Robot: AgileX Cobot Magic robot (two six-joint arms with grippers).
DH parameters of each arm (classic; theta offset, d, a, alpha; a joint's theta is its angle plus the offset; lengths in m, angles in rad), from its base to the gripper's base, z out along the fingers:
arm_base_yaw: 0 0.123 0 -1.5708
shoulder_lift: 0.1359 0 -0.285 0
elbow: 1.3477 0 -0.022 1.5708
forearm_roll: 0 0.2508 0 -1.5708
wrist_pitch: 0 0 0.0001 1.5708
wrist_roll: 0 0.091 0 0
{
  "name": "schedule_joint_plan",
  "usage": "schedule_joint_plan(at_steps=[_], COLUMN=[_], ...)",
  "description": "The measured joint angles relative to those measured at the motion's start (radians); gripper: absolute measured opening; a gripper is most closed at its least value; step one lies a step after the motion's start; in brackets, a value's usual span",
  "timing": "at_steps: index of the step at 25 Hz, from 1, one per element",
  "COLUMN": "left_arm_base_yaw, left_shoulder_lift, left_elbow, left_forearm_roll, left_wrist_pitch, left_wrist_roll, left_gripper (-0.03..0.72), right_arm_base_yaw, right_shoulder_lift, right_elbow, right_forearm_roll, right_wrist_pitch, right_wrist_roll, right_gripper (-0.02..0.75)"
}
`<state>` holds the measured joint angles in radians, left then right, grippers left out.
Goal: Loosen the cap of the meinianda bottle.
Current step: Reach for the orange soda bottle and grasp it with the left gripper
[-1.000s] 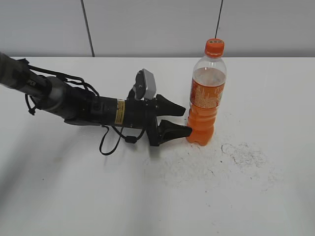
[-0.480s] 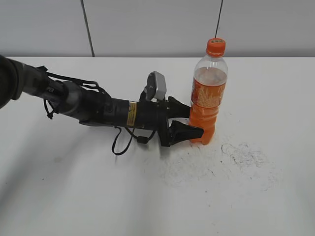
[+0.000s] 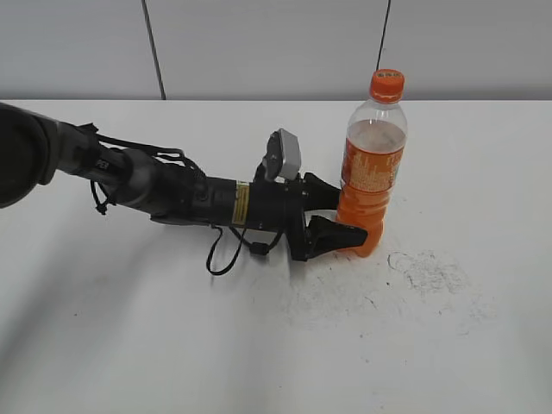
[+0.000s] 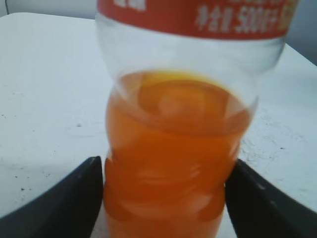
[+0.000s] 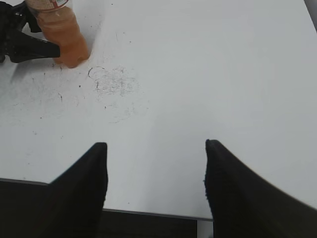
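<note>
The meinianda bottle [image 3: 371,168] stands upright on the white table, half full of orange drink, with its orange cap [image 3: 387,85] on top. My left gripper [image 3: 352,213] lies low along the table from the left, its two black fingers open around the bottle's ribbed lower body. In the left wrist view the bottle [image 4: 168,148] fills the frame, and both fingers of the left gripper [image 4: 165,198] are at its sides; the cap is out of that view. My right gripper [image 5: 156,148] is open and empty over the table's front edge, far from the bottle [image 5: 62,34].
The white table [image 3: 448,345] has a scuffed grey patch [image 3: 423,267] just right of the bottle, also seen in the right wrist view [image 5: 111,79]. A grey wall runs behind the table. The left arm's cable loops on the table [image 3: 226,250].
My left gripper has moved right until its fingers straddle the bottle's base. The bottle has shifted slightly to the right with it.
</note>
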<state>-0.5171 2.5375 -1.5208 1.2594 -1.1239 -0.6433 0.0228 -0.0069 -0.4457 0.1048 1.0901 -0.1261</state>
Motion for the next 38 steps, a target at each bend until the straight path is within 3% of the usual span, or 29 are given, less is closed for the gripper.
schedule_joint_plan(at_steps=[17,24,38], left_arm_base_yaw=[-0.045,-0.047,-0.102], left_shoulder_lift=[0.018,0.018,0.018], left_elbow=[-0.037,-0.037,-0.037], left_forearm_roll=[-0.013,-0.030,-0.093], left_wrist_pitch=[0.017,0.019,0.103], left_wrist_roll=[-0.010,-0.028,-0.031], left_gripper=[0.576,0.666,0.666], right_arm_base_yaw=[0.000,0.000,0.000], right_shoulder_lift=[0.000,0.000,0.000], right_elbow=[0.000,0.000,0.000], right_forearm_roll=[0.000,0.000,0.000], right_wrist_pitch=[0.000,0.000,0.000], right_wrist_roll=[0.000,0.000,0.000], right_gripper=[0.459,0.459,0.459])
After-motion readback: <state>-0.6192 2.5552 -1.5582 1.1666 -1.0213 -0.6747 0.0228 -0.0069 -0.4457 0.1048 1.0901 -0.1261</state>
